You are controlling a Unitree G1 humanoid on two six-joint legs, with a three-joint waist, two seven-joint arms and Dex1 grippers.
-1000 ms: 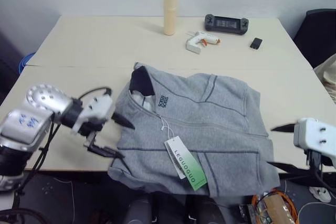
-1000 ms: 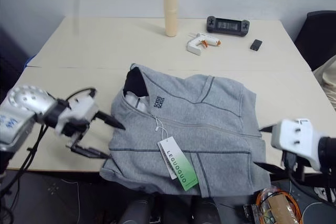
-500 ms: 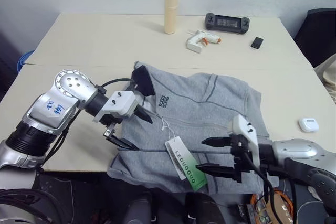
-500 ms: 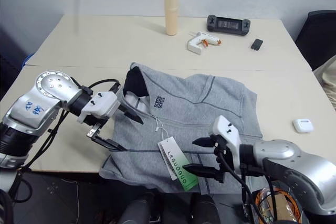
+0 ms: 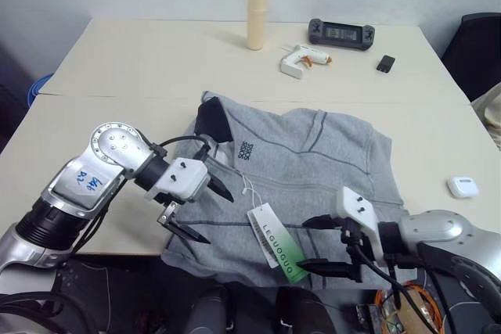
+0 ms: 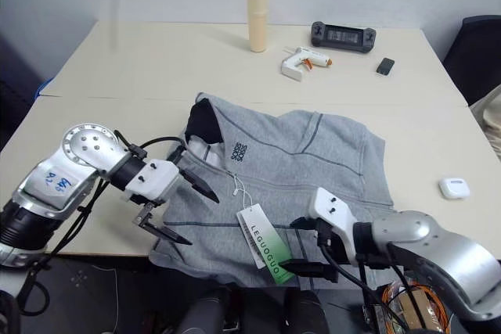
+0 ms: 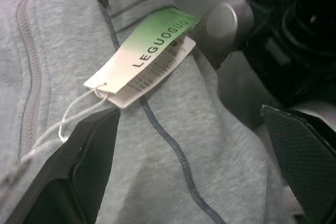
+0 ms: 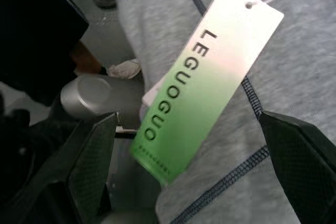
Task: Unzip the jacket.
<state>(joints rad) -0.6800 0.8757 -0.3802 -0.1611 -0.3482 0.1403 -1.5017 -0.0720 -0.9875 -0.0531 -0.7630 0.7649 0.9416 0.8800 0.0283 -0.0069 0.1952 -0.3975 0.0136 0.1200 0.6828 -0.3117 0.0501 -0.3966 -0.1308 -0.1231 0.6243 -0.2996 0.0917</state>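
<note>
I see the left gripper (image 5: 202,210) with jaws wide, empty, over the near-left edge of the jacket (image 5: 313,170), which lies zipped on the table (image 5: 133,68). Both wrist views resolve the "LEGUOGUO" hang tag (image 8: 205,77) lettering; the head views do too. The right gripper (image 5: 319,244), jaws wide and empty, hovers beside the tag. I cannot make out the zipper pull.

Probably a robotics lab or workshop: plain beige table (image 5: 117,68), a glue gun (image 5: 301,60) at one o'clock, a handheld controller (image 5: 340,33) beyond, tangled wires (image 5: 407,307) below.
</note>
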